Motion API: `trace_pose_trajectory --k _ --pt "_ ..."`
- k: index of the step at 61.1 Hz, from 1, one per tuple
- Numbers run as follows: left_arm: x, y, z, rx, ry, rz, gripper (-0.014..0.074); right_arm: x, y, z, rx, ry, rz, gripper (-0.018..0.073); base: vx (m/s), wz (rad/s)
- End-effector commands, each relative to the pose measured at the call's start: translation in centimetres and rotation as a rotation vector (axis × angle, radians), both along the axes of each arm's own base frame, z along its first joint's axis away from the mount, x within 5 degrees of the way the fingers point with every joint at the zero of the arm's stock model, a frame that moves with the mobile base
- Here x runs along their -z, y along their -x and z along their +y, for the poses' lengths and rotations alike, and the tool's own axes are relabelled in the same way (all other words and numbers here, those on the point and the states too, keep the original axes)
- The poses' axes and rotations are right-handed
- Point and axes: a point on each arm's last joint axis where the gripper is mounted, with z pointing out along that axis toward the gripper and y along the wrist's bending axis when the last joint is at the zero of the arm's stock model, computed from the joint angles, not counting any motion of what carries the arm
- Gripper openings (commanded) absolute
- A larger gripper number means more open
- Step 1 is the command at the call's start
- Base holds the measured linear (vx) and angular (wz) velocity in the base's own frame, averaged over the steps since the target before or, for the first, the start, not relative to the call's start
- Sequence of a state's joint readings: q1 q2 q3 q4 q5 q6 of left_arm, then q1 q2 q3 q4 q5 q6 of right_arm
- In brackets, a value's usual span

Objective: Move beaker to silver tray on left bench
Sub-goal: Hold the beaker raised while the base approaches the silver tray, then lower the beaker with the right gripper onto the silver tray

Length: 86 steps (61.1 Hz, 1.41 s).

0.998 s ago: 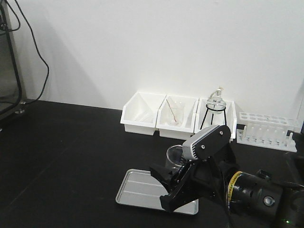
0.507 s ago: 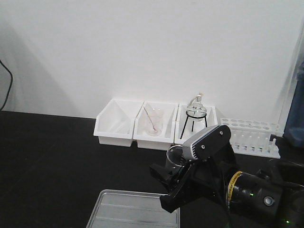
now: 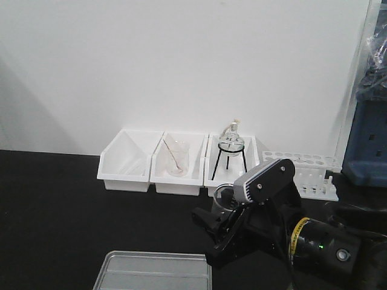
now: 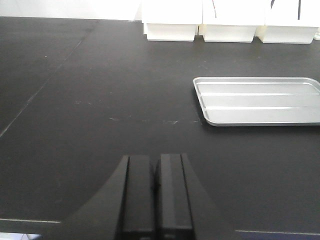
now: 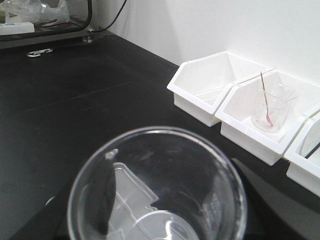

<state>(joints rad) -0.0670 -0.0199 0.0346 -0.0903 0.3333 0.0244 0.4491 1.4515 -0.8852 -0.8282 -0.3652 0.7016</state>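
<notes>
My right gripper is shut on the small clear beaker and holds it upright above the black bench top. In the right wrist view the beaker's rim fills the lower frame, and part of the tray shows through the glass. The silver tray lies flat on the bench, below and left of the held beaker. It also shows in the left wrist view, right of centre. My left gripper is shut and empty, low over the bare bench, left of the tray.
Three white bins stand along the back wall. One holds a larger beaker with a rod, another a flask on a black tripod. A white test tube rack and a blue object are at the right.
The whole scene has slid left in the front view. The tray has dropped to the lower left edge. The right gripper with the beaker keeps its place in the frame.
</notes>
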Motion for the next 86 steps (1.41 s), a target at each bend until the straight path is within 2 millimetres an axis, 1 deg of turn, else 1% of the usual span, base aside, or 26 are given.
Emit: trace_pose_trajectory --k 1,61,72,77,86 --pt "-0.2 -0.2 0.1 -0.009 0.010 -0.071 0.0001 -2.7 0.5 0.1 -0.032 -0.083 -0.087 -0.0011 0.00 0.00" --pt "-0.2 -0.2 0.1 -0.009 0.010 -0.071 0.0001 -2.8 0.5 0.1 -0.034 -0.085 -0.089 -0.0011 0.00 0.00" --pt "-0.2 -0.2 0.1 -0.009 0.010 -0.071 0.0001 -3.0 0.5 0.2 -0.048 -0.107 -0.099 -0.0011 0.00 0.00" --pt "-0.2 -0.2 0.1 -0.009 0.010 -0.071 0.0001 -2.6 0.2 0.3 -0.042 -0.112 -0.082 -0.0011 0.00 0.00" --pt "-0.2 -0.2 0.1 -0.009 0.010 -0.071 0.0001 -1.0 -0.7 0.9 -0.044 -0.111 -0.038 -0.0011 0.00 0.00"
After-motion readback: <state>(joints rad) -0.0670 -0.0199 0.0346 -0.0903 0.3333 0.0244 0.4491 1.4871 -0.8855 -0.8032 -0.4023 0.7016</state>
